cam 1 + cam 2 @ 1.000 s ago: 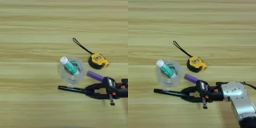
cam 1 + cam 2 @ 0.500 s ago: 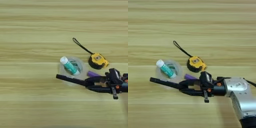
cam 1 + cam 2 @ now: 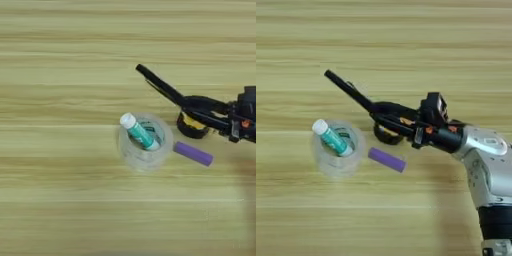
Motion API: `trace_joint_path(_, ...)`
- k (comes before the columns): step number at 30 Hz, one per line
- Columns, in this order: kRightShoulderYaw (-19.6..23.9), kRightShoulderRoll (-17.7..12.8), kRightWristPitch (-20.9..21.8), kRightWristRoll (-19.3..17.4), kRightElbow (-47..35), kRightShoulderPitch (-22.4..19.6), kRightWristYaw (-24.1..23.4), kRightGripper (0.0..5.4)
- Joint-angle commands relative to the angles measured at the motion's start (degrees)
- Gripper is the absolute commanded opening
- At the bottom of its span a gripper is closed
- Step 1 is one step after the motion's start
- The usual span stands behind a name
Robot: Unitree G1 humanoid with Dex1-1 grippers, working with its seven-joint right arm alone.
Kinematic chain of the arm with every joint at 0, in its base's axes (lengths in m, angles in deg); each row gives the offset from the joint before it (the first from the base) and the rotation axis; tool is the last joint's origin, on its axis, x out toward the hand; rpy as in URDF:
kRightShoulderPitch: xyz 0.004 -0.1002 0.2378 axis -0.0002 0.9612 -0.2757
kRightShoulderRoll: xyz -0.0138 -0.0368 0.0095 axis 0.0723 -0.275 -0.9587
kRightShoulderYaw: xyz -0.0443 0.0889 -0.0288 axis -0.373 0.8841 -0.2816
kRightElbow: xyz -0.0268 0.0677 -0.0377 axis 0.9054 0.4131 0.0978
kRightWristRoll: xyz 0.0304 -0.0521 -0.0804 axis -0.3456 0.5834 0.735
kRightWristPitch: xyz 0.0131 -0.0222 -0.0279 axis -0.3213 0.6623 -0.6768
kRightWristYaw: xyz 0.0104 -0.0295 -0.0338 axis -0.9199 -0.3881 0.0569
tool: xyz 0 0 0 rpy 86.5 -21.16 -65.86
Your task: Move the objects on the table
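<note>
Right gripper [image 3: 378,114] reaches in from the right, silver forearm low over the surface [image 3: 60,60], black fingers [image 3: 393,108] clamped on the marker [image 3: 348,90]. Marker's long axis runs up-left from the fingers, far tip pointing away from the arm and apparently lifted off the wood (height is a judgement). Tape measure [image 3: 191,126] sits directly under the fingers, mostly hidden. Glue stick [image 3: 138,131] leans inside the tape roll [image 3: 145,147], white cap up-left. Purple cylinder [image 3: 193,153] lies just right of the roll, below the fingers, tilted down-right. Any set-down turns on where the marker's free tip swings: open wood lies up-left.
</note>
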Motion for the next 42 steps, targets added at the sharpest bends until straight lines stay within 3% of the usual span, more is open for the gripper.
trace_joint_path(1,1.1,-1.4,2.2,4.1,1.5,-5.5,-5.5,1.16)
trace_joint_path(13,-2.1,-2.1,9.4,13.7,6.6,-5.1,-6.1,1.16)
trace_joint_path(22,-3.2,-3.1,12.1,20.3,12.8,-6.9,-9.3,1.16)
trace_joint_path(29,-3.9,-3.6,13.8,22.8,11.7,-5.8,-10.0,1.16)
trace_joint_path(42,-4.1,-4.6,14.1,23.3,8.4,-3.9,-9.0,1.16)
